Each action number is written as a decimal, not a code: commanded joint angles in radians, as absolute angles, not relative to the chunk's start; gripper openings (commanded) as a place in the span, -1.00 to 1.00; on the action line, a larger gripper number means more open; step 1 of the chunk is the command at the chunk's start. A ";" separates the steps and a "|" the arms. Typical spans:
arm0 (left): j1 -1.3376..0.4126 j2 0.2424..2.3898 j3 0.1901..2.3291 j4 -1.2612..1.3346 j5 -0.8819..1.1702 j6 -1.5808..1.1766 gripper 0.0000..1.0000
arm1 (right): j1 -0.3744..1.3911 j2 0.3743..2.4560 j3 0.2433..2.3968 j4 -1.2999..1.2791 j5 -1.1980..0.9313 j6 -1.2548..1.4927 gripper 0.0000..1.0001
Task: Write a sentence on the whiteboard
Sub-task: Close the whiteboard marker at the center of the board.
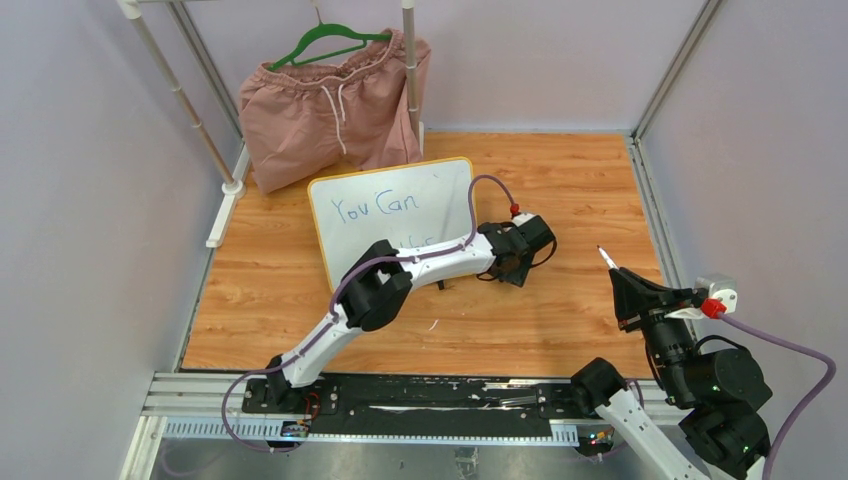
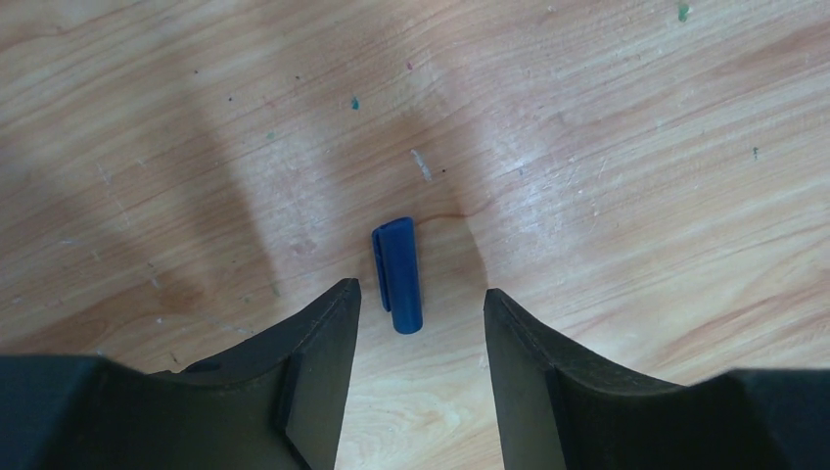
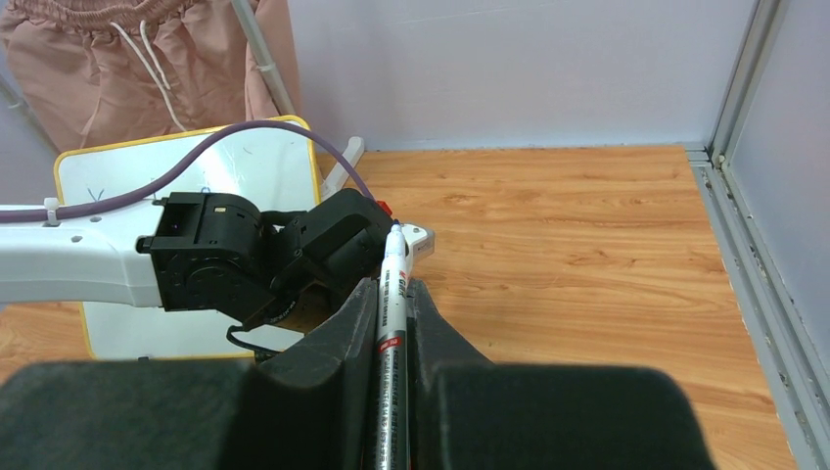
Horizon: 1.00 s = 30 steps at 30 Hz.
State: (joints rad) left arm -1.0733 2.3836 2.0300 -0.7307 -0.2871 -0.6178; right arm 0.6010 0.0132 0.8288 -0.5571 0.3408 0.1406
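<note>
The whiteboard [image 1: 440, 190], a glossy white panel in a thin yellow frame, stands propped on the wooden table [image 1: 580, 180]. Its blue-marker sentence [image 1: 372, 207] reads "You Can" on the top line, and the second line is mostly hidden behind the left arm [image 1: 440, 258]. The board looks light and stiff, with a slick face likely to slide or tip under a push. Its frame edge seems the safer place to take hold, clear of ink that would smear. Just off the board's lower right corner, the left gripper [image 2: 421, 294] hangs over a small blue marker cap [image 2: 398, 274] lying on the wood. Its jaws are spread to either side of the cap with a gap on each side, and it holds nothing. Well to the right of the board, the right gripper [image 3: 391, 289] is clamped on a white marker [image 3: 393, 264], bare tip pointing up and away. Behind the board, pink shorts [image 1: 330, 110] hang from a green hanger [image 1: 298, 47].
</note>
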 commanded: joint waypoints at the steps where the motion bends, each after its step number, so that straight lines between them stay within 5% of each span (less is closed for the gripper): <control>1: -1.064 2.422 2.090 -0.759 -0.256 -0.625 0.09 | 0.591 0.005 0.828 -0.542 0.335 0.116 -1.00; 30: -1.023 2.488 2.117 -0.833 -0.252 -0.615 -0.11 | 0.591 0.005 0.841 -0.537 0.344 0.103 -1.00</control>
